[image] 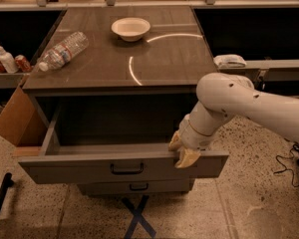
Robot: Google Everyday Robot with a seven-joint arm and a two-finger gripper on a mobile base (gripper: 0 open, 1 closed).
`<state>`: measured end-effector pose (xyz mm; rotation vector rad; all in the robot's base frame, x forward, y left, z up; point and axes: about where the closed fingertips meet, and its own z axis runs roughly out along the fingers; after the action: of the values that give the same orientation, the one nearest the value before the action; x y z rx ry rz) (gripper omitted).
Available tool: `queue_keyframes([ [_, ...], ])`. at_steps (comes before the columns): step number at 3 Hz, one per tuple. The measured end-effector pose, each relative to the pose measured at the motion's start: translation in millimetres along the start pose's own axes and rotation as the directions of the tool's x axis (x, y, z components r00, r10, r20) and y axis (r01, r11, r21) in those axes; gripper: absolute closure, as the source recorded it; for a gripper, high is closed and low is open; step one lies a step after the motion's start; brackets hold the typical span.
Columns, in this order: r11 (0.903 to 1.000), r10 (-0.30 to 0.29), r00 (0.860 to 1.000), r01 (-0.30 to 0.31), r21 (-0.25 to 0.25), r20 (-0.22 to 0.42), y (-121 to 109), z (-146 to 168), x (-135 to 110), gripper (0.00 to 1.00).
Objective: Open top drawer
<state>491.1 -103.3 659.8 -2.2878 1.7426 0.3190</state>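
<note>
The top drawer [79, 170] is pulled well out of the grey cabinet, and its deep box shows nothing inside. Its flat grey front carries a small black bar handle [126, 169]. My gripper [182, 151] is at the right part of the front panel's top edge. One yellowish fingertip [175, 142] is inside the drawer and the other hangs over the front face, so the panel sits between them. My white arm reaches in from the right. A shorter drawer [134, 186] below is closed.
On the cabinet top [164, 59] stand a white bowl [130, 28] and a lying plastic bottle [64, 50]. A cardboard box [15, 118] leans at the cabinet's left. Bottles and cans [5, 61] sit on the left shelf. A blue tape X [138, 215] marks the floor.
</note>
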Motion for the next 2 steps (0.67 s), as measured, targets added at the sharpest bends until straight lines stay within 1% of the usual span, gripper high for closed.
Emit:
queue_keyframes([
  [1,1.0,0.0,1.0,0.0,0.0,0.0,0,0,0,1.0],
  [2,0.9994,0.032,0.999,-0.032,0.01,0.037,25,-2,-6,1.0],
])
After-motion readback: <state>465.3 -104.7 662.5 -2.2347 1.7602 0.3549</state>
